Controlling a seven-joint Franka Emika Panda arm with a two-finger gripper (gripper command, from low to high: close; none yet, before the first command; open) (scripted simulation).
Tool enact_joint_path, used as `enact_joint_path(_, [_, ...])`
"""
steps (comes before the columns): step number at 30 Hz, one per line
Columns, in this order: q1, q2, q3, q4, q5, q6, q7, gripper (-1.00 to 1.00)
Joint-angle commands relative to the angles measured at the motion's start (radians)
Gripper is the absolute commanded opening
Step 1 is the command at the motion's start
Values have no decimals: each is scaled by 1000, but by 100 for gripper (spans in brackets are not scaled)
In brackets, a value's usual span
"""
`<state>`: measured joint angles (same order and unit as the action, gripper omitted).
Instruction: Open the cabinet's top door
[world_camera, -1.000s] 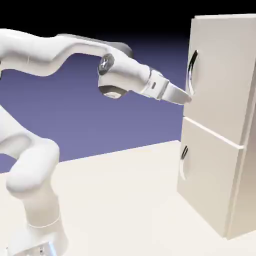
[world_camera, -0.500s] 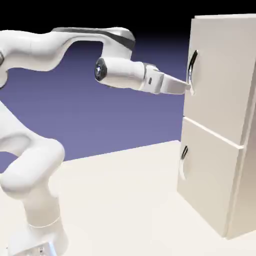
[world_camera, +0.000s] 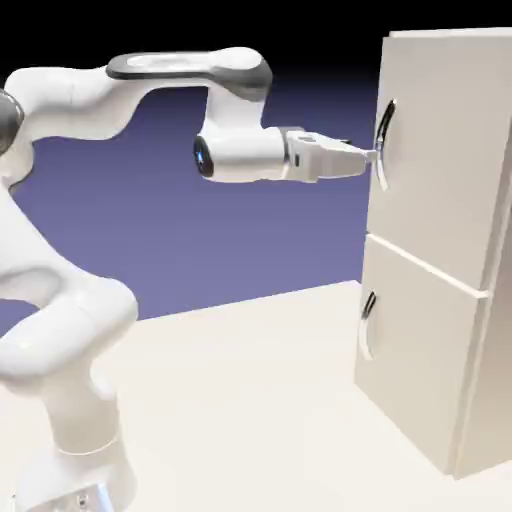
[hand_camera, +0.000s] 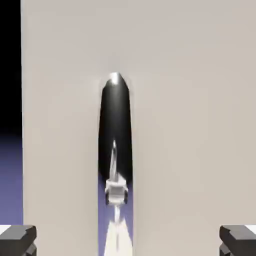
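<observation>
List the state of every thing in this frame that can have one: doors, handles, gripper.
top door: shut, flush with the cabinet front.
lower door: shut.
top door's handle: not gripped; in the hand view it runs upright, centred between the fingertips.
lower door's handle: untouched.
gripper: open, level, its tips at the top door's handle; the frames do not show whether they touch it.

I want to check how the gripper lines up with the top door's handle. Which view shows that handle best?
The hand view: the handle stands centred, large, between the open gripper's fingertips. The exterior view shows the handle only as a thin curved bar from the side, with the gripper at it.
</observation>
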<state>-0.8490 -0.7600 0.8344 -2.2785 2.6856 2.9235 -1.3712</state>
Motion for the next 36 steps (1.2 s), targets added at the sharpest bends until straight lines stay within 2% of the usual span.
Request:
enact_joint_path(1, [0, 0, 0, 0, 0, 0, 0, 0])
enact_joint_path(7, [-188, 97, 145, 137, 45, -16, -45, 0])
enact_joint_path(8, [-188, 97, 145, 137, 45, -16, -45, -100])
enact_joint_path(15, [30, 91, -55, -4, -139, -134, 41, -100])
enact_joint_path(23, [245, 3, -345, -211, -464, -388, 209, -100])
enact_joint_path(29, [302, -59, -557, -317, -714, -645, 293, -100])
enact_joint_path(36, [299, -46, -781, -340, -969, -949, 321, -100])
